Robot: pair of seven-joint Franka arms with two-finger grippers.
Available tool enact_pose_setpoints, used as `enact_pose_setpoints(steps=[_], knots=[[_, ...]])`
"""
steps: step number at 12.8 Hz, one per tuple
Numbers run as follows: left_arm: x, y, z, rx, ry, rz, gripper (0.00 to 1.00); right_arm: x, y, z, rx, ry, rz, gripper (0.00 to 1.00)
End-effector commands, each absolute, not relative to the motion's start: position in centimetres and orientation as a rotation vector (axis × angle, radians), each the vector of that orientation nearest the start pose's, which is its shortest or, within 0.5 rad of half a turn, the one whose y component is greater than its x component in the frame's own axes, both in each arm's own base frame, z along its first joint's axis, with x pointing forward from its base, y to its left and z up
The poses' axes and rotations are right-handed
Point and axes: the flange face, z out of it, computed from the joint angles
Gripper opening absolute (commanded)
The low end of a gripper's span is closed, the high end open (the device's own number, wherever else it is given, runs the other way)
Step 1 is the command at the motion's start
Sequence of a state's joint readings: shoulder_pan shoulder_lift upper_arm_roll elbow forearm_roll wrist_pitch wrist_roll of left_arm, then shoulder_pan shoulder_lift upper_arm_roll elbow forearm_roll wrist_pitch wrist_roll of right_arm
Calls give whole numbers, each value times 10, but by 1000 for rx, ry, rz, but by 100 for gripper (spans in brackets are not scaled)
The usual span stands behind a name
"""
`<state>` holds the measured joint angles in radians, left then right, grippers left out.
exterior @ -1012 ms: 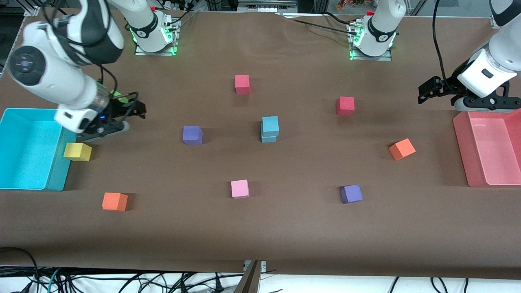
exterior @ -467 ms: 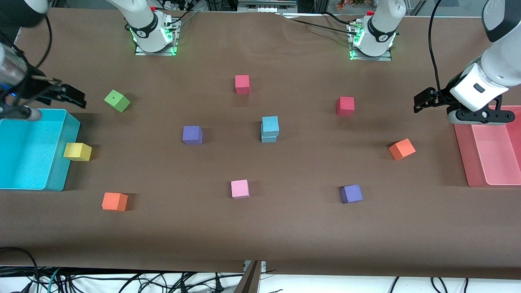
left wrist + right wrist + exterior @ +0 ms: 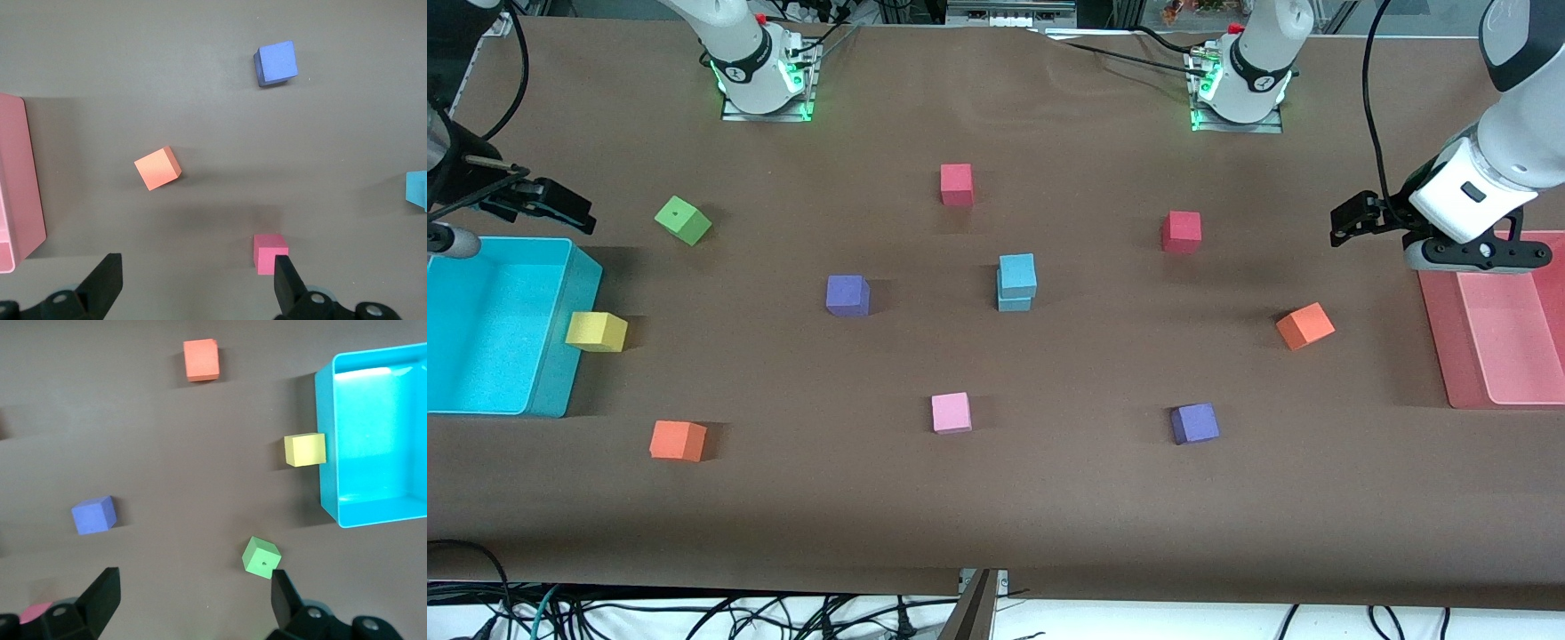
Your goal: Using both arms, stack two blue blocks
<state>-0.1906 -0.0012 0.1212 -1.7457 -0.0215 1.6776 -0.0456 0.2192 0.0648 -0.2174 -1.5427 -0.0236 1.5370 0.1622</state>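
The two blue blocks stand stacked mid-table, the upper block sitting slightly askew on the lower block. An edge of the stack shows in the left wrist view. My right gripper is open and empty over the table by the cyan bin's corner; it also shows in the right wrist view. My left gripper is open and empty over the table beside the pink bin; it also shows in the left wrist view. Both grippers are well apart from the stack.
A cyan bin stands at the right arm's end, a pink bin at the left arm's end. Loose cubes lie around: green, yellow, two orange, two purple, pink, two red.
My right arm has swung away from over the green cube toward its end of the table, uncovering the green cube. My left gripper has shifted slightly. The blue stack has not moved.
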Motion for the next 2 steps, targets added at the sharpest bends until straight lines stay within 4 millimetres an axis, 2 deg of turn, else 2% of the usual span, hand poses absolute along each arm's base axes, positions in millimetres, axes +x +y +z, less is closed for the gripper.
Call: enact_pose_setpoints(steps=[1,2], knots=[[556,-39,558,-3147,56,114,100,564,-6,599,-3154,284,88,100],[556,-39,557,-3145,53,116,100,564,-6,597,-3153,279,86,100]])
